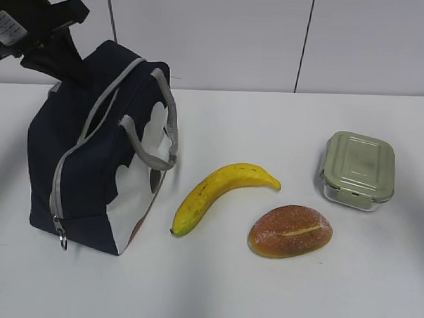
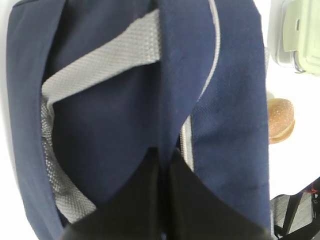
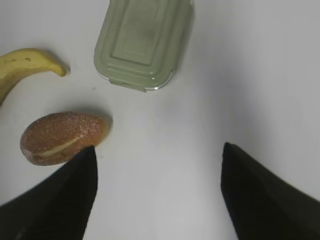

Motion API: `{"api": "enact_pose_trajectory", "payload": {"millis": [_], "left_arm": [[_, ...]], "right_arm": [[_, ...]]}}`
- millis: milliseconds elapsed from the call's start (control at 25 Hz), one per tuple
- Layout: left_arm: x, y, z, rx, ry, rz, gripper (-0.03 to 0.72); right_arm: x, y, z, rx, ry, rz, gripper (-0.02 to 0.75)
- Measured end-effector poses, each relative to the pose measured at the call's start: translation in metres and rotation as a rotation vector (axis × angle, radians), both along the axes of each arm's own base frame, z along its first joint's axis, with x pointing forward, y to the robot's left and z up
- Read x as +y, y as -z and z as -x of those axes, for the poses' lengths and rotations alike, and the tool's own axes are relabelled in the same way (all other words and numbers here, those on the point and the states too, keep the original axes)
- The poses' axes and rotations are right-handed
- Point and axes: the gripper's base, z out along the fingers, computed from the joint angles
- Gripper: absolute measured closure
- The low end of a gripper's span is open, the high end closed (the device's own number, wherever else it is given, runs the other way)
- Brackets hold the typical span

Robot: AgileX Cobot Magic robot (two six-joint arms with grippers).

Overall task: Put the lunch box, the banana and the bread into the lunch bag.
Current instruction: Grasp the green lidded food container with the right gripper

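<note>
1. The bag [image 1: 93, 150] is seen as a boxy navy thing with white side panels, grey zipper and grey handles; it stands upright on the table [image 1: 263, 288].
2. One banana [image 1: 221, 194] lies just right of the bag, one bread [image 1: 290, 231] right of that, one sage-green box [image 1: 358, 169] farthest right.
3. The left gripper [image 2: 162, 172] is clamped on the bag's top fabric.
4. The right gripper [image 3: 157, 160] is held apart above bare table, well right of the bag.

- Even, bright overhead light; soft short shadows lie under the banana [image 1: 221, 192] and bread [image 1: 290, 231] on the white desk [image 1: 263, 288].
- Left wrist view is sharp and close; its right edge is overexposed.
- Right wrist view is slightly soft.
</note>
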Motion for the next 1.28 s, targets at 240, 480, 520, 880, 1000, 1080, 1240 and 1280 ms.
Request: {"api": "enact_pose_trajectory", "payload": {"millis": [240,480,520,880,1000,1080,1240,1280], "left_arm": [[0.000,0.000,0.000,0.000,0.000,0.000,0.690],[0.000,0.000,0.000,0.000,0.000,0.000,0.690],[0.000,0.000,0.000,0.000,0.000,0.000,0.690],[0.000,0.000,0.000,0.000,0.000,0.000,0.690],[0.000,0.000,0.000,0.000,0.000,0.000,0.690],[0.000,0.000,0.000,0.000,0.000,0.000,0.690],[0.000,0.000,0.000,0.000,0.000,0.000,0.690],[0.000,0.000,0.000,0.000,0.000,0.001,0.690]], "right_arm": [[0.002,0.005,-0.054,0.075,0.009,-0.066,0.169],[0.002,0.016,-0.101,0.156,-0.010,-0.075,0.170],[0.002,0.019,-0.108,0.182,-0.022,-0.077,0.170],[-0.003,0.053,-0.155,0.290,-0.113,-0.216,0.169],[-0.016,0.062,-0.159,0.292,-0.132,-0.264,0.169],[-0.028,0.065,-0.161,0.281,-0.139,-0.287,0.170],[-0.053,0.069,-0.161,0.246,-0.119,-0.332,0.170],[-0.059,0.071,-0.162,0.238,-0.115,-0.349,0.169]]}}
